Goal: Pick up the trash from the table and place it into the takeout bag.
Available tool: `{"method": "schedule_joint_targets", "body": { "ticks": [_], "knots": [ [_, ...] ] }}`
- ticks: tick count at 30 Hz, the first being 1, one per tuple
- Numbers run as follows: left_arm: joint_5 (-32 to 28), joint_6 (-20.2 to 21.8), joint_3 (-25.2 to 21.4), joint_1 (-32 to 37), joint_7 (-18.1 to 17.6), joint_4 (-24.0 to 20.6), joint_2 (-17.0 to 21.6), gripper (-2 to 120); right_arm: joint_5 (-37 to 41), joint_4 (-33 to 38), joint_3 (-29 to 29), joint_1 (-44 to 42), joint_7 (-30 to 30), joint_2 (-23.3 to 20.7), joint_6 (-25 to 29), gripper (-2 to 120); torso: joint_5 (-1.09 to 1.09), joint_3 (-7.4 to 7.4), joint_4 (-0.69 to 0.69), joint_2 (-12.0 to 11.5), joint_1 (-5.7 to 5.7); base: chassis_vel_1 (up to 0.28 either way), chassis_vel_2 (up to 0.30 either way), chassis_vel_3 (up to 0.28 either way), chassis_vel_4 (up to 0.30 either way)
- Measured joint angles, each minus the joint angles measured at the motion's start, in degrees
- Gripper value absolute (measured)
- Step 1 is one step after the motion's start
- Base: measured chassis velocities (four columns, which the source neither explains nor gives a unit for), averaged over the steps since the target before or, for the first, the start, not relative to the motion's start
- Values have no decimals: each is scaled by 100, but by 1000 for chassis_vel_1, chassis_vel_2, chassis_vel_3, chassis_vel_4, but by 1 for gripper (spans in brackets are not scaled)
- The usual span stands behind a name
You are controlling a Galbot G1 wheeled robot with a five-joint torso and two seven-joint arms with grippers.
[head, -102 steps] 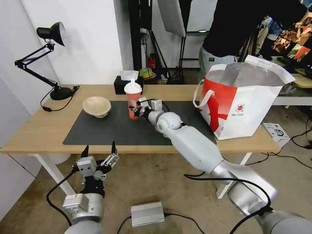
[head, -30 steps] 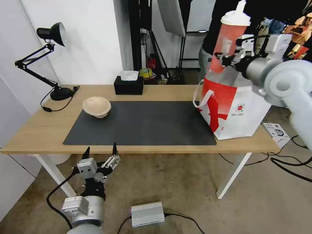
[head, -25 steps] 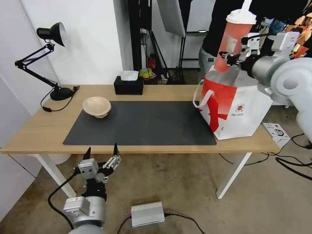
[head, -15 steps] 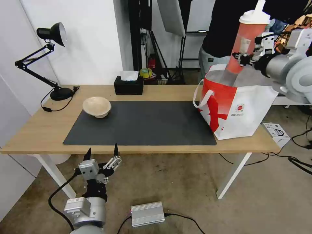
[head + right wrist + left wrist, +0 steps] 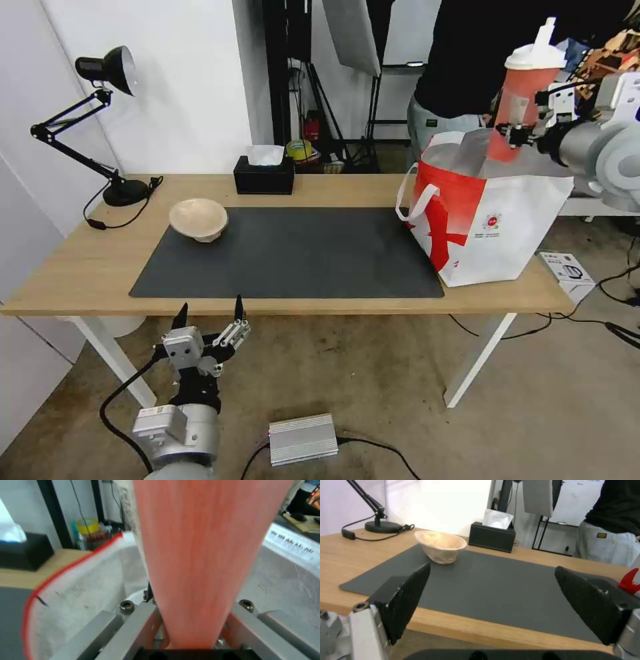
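A: Where's the tall red paper cup with the white domed lid [image 5: 521, 107]?

B: Gripped by the right end effector [image 5: 517, 129], tilted above the open white-and-red foil-lined takeout bag [image 5: 497, 223] on the light-wood tabletop [image 5: 73, 267]. The bag's round red logo is unreadable.

A: The left end effector [image 5: 208, 313]?

B: Spread open, holding nothing, in front of the tabletop's near edge; the beige bowl [image 5: 198, 219] sits on the grey mat [image 5: 293, 253].
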Motion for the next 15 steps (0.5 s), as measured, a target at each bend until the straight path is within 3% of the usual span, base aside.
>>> {"method": "schedule_joint_targets", "body": {
  "ticks": [15],
  "knots": [
    [-27,-6,16,-67,-3,51,20,100,-408,-591,-966,348,-144,291,-1,5,0,0,1,0,0,0,0,0,0]
  ]
}}
